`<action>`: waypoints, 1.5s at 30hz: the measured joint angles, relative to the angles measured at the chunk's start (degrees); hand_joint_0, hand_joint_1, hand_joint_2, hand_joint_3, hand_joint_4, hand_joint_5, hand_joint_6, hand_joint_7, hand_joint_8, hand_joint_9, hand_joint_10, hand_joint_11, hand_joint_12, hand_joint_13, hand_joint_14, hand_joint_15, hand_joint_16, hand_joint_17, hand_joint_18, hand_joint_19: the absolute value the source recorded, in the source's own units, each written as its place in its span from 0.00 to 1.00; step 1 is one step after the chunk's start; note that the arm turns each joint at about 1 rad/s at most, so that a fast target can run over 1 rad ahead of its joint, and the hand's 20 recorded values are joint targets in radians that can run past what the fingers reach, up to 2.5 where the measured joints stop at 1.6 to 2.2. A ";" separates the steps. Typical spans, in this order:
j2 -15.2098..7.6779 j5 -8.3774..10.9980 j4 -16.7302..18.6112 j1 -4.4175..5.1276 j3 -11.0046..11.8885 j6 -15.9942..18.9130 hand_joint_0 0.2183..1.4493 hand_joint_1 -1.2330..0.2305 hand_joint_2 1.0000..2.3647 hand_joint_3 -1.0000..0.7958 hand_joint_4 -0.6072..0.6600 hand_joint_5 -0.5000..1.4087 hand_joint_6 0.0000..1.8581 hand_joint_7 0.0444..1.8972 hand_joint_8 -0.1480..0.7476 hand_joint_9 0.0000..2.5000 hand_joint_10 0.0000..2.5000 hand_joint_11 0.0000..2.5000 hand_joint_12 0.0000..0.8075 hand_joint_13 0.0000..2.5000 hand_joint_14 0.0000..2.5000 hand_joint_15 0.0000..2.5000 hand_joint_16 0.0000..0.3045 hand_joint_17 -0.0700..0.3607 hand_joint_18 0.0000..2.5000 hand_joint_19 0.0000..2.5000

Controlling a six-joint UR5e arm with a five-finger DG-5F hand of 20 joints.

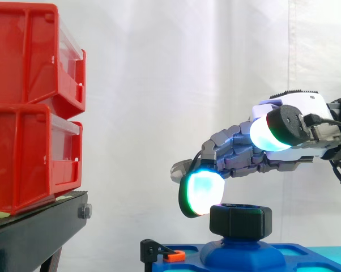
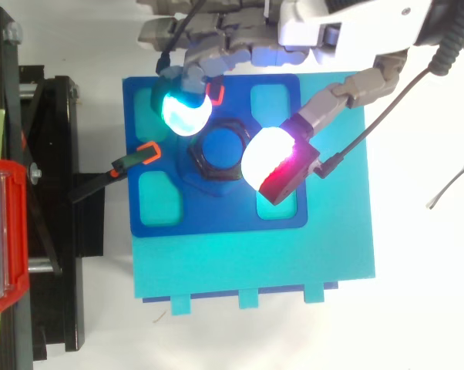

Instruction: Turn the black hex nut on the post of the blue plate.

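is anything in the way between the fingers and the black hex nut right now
Nothing visible. The hand hovers over the black hex nut on the blue plate, fingers spread either side of it, bare air between. The orange clip sits off at the plate's edge, clear of that path.

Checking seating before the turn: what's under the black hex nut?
The black hex nut sits on a raised blue boss of the blue plate. From above, the blue post shows through its bore. The nut covers the post's sides and any thread.
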 measured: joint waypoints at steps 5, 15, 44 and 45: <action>0.01 -0.45 -0.47 -0.13 1.06 0.00 0.23 0.68 0.00 0.28 0.68 0.16 0.27 0.45 0.45 0.08 0.00 0.00 0.44 0.00 0.00 0.00 0.16 0.42 0.00 0.06; 0.01 -0.54 -6.15 0.58 5.38 -0.32 0.23 0.68 0.00 0.28 0.67 0.15 0.27 0.43 0.45 0.08 0.00 0.00 0.44 0.00 0.00 0.00 0.16 0.42 0.00 0.07; -0.05 5.98 -3.58 5.03 1.14 0.12 0.23 0.68 0.00 0.28 0.67 0.15 0.27 0.42 0.45 0.08 0.00 0.00 0.44 0.00 0.00 0.00 0.17 0.43 0.00 0.07; -0.05 5.98 -3.58 5.03 1.13 0.12 0.23 0.68 0.00 0.28 0.67 0.15 0.27 0.42 0.45 0.08 0.00 0.00 0.44 0.00 0.00 0.00 0.17 0.43 0.00 0.07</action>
